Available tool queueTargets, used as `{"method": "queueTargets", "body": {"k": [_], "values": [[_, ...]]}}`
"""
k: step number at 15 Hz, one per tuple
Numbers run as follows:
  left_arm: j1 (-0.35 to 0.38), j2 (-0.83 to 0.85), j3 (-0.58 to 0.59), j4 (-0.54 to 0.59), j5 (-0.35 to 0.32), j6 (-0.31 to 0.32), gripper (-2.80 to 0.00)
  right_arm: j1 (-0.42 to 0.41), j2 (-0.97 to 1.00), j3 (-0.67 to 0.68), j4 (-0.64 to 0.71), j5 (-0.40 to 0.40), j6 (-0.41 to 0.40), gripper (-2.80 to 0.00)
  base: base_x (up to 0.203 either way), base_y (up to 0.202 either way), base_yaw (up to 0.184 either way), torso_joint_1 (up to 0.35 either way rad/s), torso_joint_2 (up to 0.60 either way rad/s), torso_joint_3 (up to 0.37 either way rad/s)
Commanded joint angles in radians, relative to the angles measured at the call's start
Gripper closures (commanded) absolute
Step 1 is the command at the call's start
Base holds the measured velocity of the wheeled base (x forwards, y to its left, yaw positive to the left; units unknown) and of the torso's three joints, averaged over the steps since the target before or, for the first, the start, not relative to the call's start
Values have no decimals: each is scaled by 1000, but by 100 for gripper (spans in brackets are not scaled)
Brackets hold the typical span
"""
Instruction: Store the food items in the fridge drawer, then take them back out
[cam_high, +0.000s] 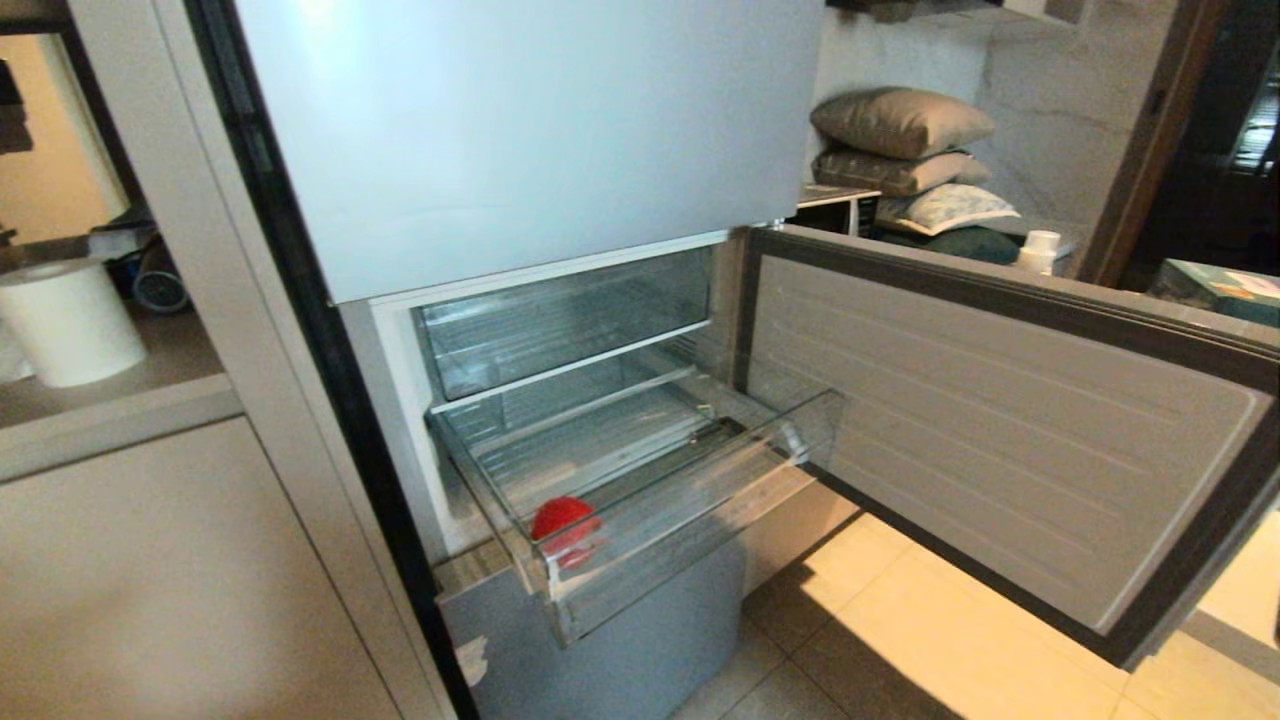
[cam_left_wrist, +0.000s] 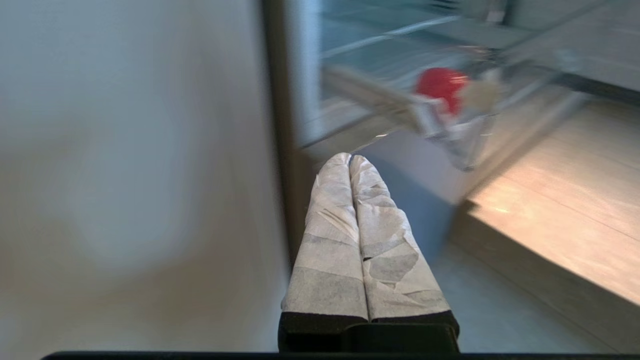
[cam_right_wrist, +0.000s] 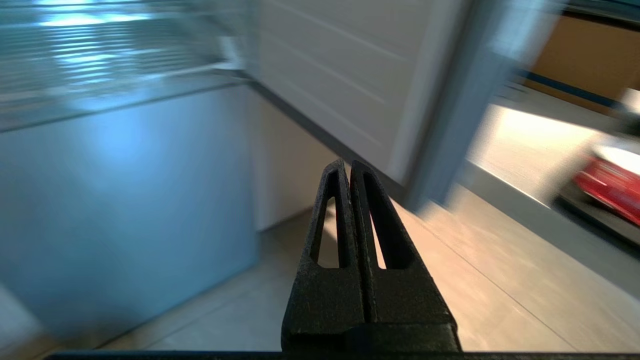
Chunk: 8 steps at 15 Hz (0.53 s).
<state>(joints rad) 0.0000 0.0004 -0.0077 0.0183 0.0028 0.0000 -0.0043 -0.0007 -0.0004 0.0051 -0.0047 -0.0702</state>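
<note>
The left end effector (cam_left_wrist: 350, 159), fingers pressed together, hangs below the fridge drawer (cam_high: 690, 500); the red food item (cam_high: 562, 520) lies beyond it, against the drawer's clear front corner. The right end effector (cam_right_wrist: 348, 165), also closed and empty, is over open floor (cam_right_wrist: 450, 280).

Only one red item (cam_high: 562, 520) shows in the drawer (cam_high: 700, 500); its shape blurs behind the clear front wall. Neither arm shows in the head view.

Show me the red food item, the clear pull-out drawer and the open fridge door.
red food item (cam_high: 562, 520): head view, its rounded top.
fridge drawer (cam_high: 700, 490): head view, transparent front wall.
fridge door (cam_high: 1000, 420): head view, ribbed inner panel.
</note>
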Motion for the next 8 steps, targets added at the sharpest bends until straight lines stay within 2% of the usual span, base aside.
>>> {"method": "queueTargets", "body": {"k": [1,8], "values": [[0,-2,0,0,0,0,0,0,1,0,3,0,0,0,1,-10,178,4,-1,4],[0,-2,0,0,-1,0,0,0,1,0,3,0,0,0,0,-9,174,-1,1,3]]}}
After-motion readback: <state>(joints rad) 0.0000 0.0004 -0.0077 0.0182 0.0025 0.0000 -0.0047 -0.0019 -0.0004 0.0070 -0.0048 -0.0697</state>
